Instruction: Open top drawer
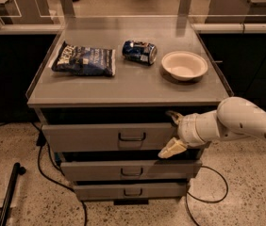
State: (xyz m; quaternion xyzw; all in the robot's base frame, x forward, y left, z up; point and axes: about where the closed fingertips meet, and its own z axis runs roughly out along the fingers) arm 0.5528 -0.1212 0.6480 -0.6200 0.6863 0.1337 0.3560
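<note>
The top drawer point(100, 137) is the uppermost grey drawer front of the cabinet, with a small dark bracket handle point(132, 137) at its centre. A dark gap shows above the front. Its inside is hidden. My gripper point(168, 133) comes in from the right on a white arm and sits at the right end of the drawer front, right of the handle. It is open. One finger point(173, 115) is above the front's top edge and the other finger point(170, 149) is below its bottom edge.
On the cabinet top point(128, 86) lie a dark chip bag point(83, 60), a blue soda can point(140, 52) on its side and a white bowl point(185, 65). Two lower drawers point(130, 171) point(130, 190) sit beneath. Black cables point(45, 166) and a black pole point(10, 192) lie on the floor at left.
</note>
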